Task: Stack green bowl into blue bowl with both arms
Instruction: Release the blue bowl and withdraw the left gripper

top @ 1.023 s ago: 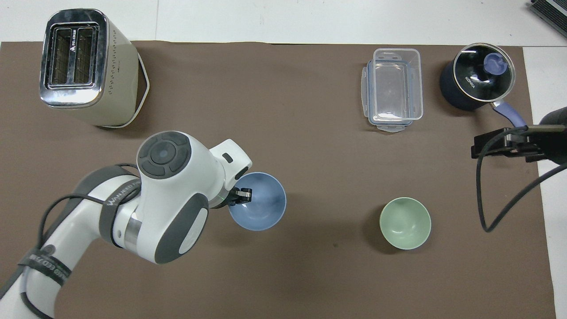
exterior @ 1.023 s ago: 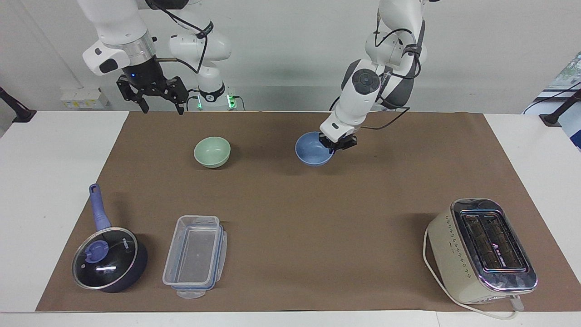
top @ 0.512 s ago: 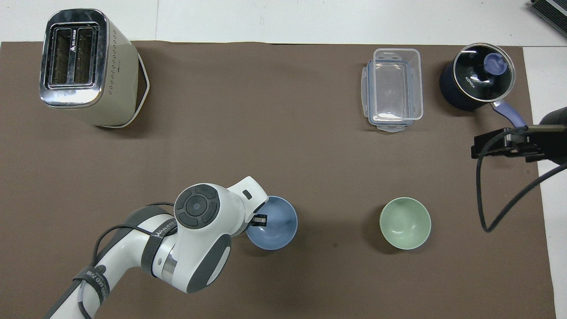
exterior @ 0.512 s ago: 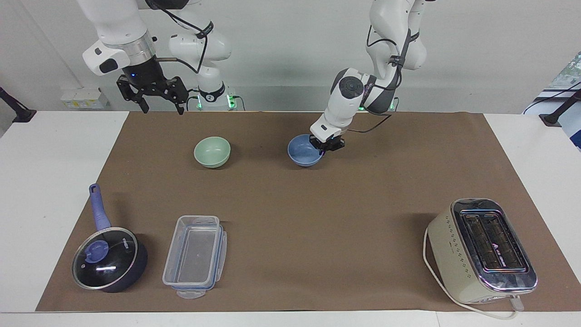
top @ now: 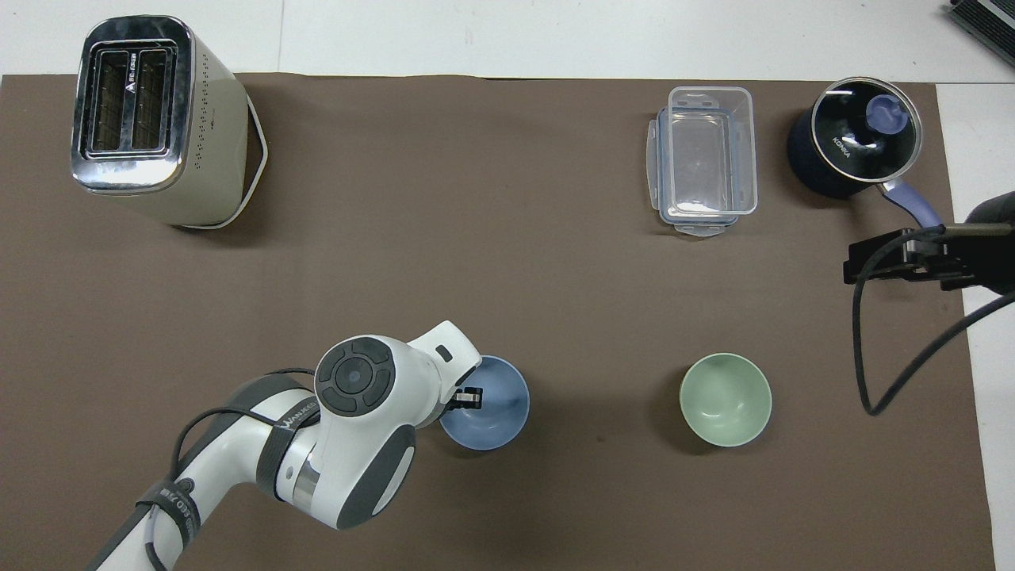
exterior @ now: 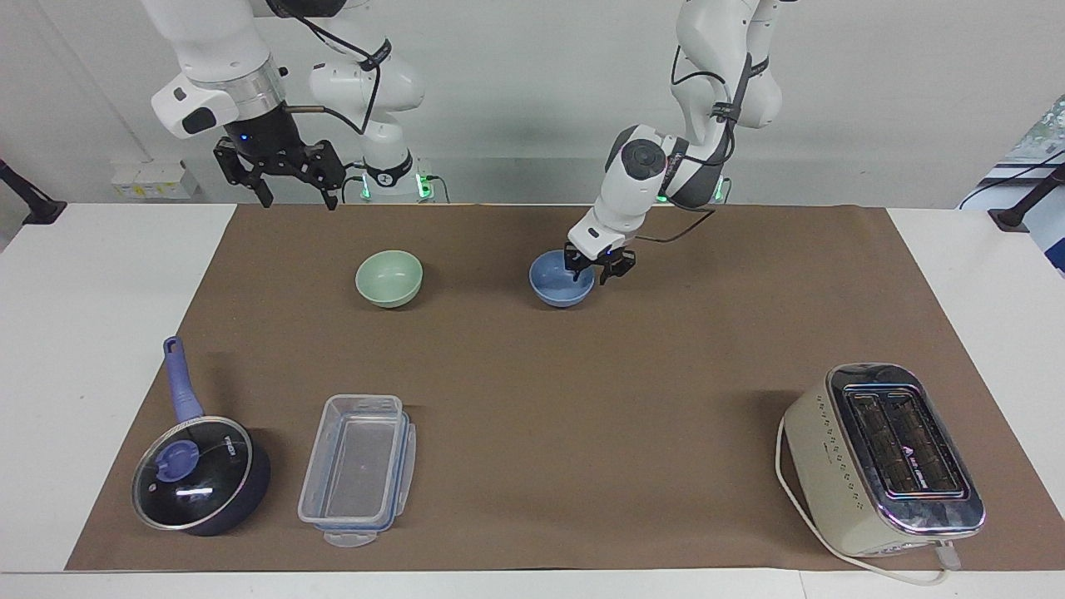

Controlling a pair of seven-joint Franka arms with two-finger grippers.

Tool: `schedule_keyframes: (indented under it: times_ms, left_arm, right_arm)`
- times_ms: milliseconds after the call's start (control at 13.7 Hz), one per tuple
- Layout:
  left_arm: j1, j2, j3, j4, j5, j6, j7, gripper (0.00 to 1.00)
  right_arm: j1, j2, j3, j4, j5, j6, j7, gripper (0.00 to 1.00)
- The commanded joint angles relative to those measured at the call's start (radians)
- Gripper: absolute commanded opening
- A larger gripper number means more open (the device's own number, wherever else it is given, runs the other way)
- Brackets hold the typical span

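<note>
The blue bowl (exterior: 559, 285) (top: 493, 406) stands upright on the brown mat, near the middle of the robots' end. My left gripper (exterior: 597, 269) (top: 464, 399) is down at the bowl's rim on the side toward the left arm's end. It is open, with one finger inside the bowl and one outside. The green bowl (exterior: 388, 279) (top: 725, 399) sits upright beside the blue one, toward the right arm's end, with a gap of mat between them. My right gripper (exterior: 295, 193) hangs open in the air over the table's edge at the robots' end, holding nothing.
A cream toaster (exterior: 882, 457) (top: 151, 119) stands farthest from the robots at the left arm's end. A clear lidded container (exterior: 358, 470) (top: 704, 159) and a dark lidded saucepan (exterior: 200, 474) (top: 852, 147) sit farthest from the robots at the right arm's end.
My left gripper brought the tilted blue bowl closer to the robots and toward the green bowl, set it level on the mat and opened. The right arm has stayed still.
</note>
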Motion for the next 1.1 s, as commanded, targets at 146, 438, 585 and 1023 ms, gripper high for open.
schedule_keyframes:
  times_ms: [146,438,585,1023]
  left_arm:
    - [0.068,-0.036,0.017,0.144,-0.017,-0.209,-0.001,1.0]
    - [0.15,-0.031,0.019,0.317,-0.01,-0.353,-0.004,1.0]
    - [0.186,-0.027,0.02,0.384,0.012,-0.387,-0.001,1.0]
    - [0.326,-0.015,0.02,0.509,0.126,-0.447,0.135,1.0]
  right_arm:
    - [-0.011,-0.011,0.006,-0.009,0.002,-0.014,0.015,1.0]
    - [-0.009,-0.013,0.006,-0.013,0.002,-0.012,0.02,1.0]
    - [-0.02,-0.034,0.004,-0.05,0.002,-0.005,0.011,1.0]
    - [-0.052,-0.125,0.001,-0.309,0.009,0.161,-0.078,1.0]
